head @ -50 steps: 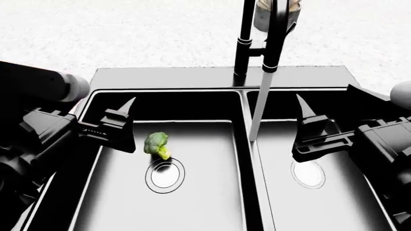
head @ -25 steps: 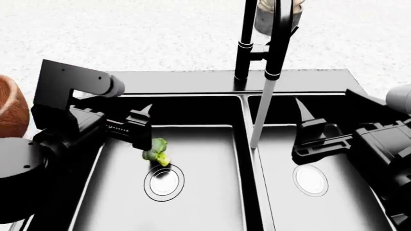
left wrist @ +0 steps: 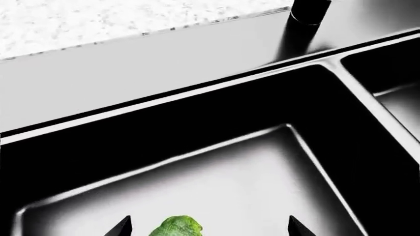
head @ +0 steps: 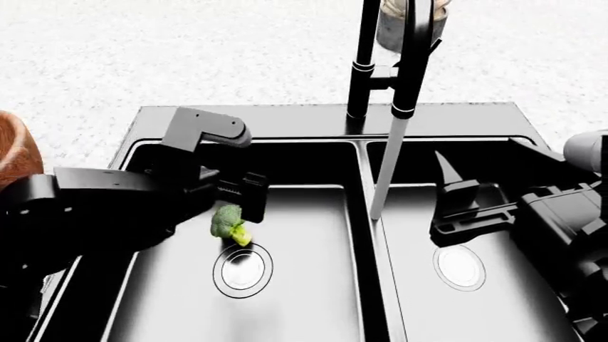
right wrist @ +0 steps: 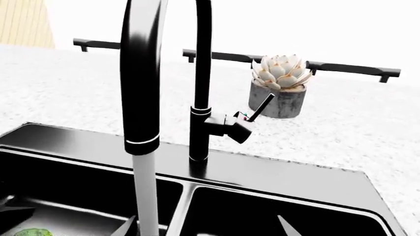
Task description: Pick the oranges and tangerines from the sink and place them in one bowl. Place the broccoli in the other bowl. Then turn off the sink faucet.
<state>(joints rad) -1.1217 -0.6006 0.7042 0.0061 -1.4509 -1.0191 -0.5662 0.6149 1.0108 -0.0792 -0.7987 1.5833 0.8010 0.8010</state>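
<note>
The broccoli (head: 228, 224) lies in the left basin of the black sink (head: 285, 117), just behind the round drain (head: 243, 269). My left gripper (head: 239, 206) hangs open right over it. In the left wrist view the broccoli (left wrist: 176, 227) sits between the two fingertips (left wrist: 121, 227), nearer that one, with neither touching it. My right gripper (head: 454, 203) is open and empty over the right basin, close to the water stream (head: 384, 167) running from the black faucet (head: 363, 64). Its side lever (right wrist: 260, 109) points up and away. The oranges, tangerines and white bowl are out of view.
The brown wooden bowl (head: 13, 153) shows partly at the far left on the speckled counter (head: 190, 50). A potted succulent (right wrist: 281, 84) stands behind the faucet. The centre divider (head: 366, 235) separates the basins. A second drain (head: 460, 266) lies in the right basin.
My left arm has swung rightward and down into the left basin, bringing its open fingers above the broccoli. The right arm and the broccoli have stayed where they were.
</note>
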